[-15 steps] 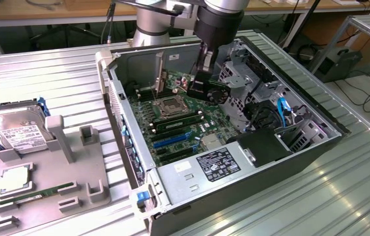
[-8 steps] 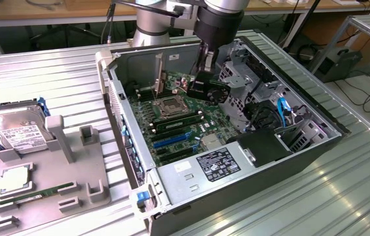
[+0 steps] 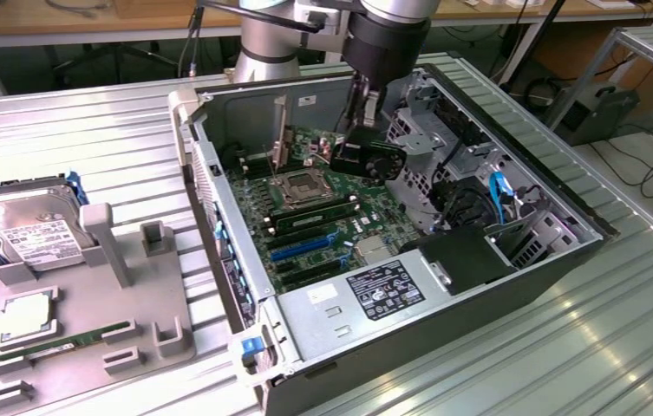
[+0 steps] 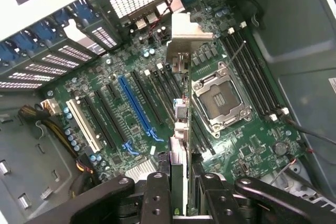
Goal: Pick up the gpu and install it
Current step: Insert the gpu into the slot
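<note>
While the pincer (image 4: 178,195) grips the gpu (image 4: 181,124) edge-on, jaws closed on the card's upper edge, the card hangs inside the open computer case (image 3: 499,286), clear above the motherboard (image 4: 105,108). Its long axis runs from the pincer toward the silver bracket (image 4: 186,30), roughly along the slots. The long blue slot (image 4: 135,109) lies just beside that line, on the side away from the processor socket (image 4: 218,98). The drive cage (image 3: 425,147) crowds the fan side.
</note>
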`<action>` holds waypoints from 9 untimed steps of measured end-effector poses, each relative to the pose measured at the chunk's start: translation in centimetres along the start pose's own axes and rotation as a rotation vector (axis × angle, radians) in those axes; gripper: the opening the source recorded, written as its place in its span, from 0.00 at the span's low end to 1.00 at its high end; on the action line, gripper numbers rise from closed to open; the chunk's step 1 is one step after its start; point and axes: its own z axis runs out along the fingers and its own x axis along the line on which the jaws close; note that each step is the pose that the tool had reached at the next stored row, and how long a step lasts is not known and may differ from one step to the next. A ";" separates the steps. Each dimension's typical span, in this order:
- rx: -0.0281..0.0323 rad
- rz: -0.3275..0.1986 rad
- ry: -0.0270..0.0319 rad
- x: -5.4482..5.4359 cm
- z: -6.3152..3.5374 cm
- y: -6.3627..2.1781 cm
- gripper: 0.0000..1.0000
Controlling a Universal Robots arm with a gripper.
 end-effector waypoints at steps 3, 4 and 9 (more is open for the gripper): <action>-0.0005 -0.022 0.0007 0.0 0.00 0.00 0.26; -0.0007 -0.031 0.0010 0.0 0.00 0.00 0.26; -0.0016 -0.064 0.0020 0.0 0.00 0.00 0.26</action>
